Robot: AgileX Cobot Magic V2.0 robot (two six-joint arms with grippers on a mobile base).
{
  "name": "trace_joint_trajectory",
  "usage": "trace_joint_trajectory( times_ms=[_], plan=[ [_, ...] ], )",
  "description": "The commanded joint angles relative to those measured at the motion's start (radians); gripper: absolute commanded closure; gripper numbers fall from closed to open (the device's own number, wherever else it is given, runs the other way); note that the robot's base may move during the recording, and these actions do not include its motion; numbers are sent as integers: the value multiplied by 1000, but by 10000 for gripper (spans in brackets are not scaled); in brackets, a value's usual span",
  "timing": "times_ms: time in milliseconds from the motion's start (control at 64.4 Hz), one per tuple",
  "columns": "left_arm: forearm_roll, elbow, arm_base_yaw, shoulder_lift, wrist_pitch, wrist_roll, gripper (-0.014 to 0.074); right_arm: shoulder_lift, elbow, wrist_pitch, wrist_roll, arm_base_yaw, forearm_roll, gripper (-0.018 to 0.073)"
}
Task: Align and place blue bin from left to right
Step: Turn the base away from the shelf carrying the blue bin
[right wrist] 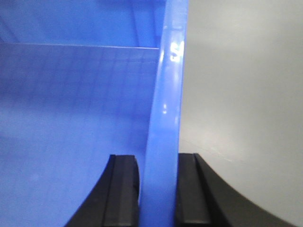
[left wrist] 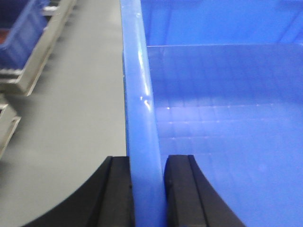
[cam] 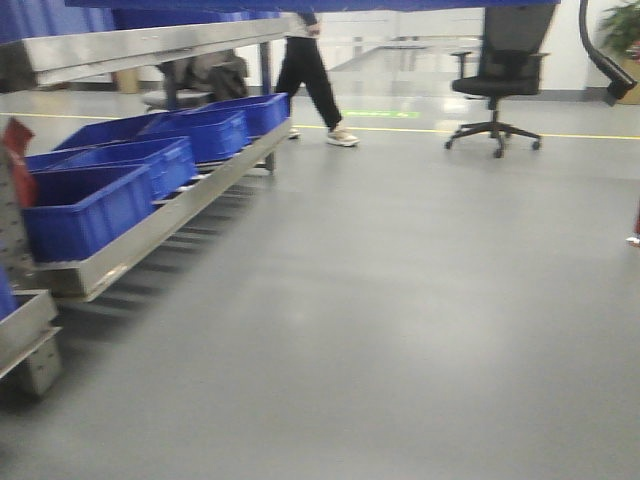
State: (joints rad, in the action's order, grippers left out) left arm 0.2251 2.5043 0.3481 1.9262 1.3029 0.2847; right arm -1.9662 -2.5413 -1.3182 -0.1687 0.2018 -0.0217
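left end effector [left wrist: 147,191], right end effector [right wrist: 158,191]: gripping blue bin [left wrist: 227,118] rim | racked bins [cam: 85,205] left | chair [cam: 497,75] ahead

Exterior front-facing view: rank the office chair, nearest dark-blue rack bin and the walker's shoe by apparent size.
1-2. office chair, nearest dark-blue rack bin: look about alike, and the bin is nearer, so unranked.
3. walker's shoe: clearly smallest.

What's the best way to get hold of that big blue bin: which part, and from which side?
Take it by its thick rim, on two opposite side walls, coming over the top edge. The blue bin is wide and open-topped, and the rim is a narrow upright strip, so one finger fits inside and one outside. The left gripper and right gripper clamp it that way.
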Motion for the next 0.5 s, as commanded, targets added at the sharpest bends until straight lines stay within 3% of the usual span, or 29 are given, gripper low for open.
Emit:
trace_joint_trajectory(
  times_ms=[0,482],
  plan=[
    [-32,18,13,-25,-82,-11,613,28,-21,97,21,4,22,638],
    [-32,18,13,-25,-82,-11,613,28,-21,97,21,4,22,638]
  ],
)
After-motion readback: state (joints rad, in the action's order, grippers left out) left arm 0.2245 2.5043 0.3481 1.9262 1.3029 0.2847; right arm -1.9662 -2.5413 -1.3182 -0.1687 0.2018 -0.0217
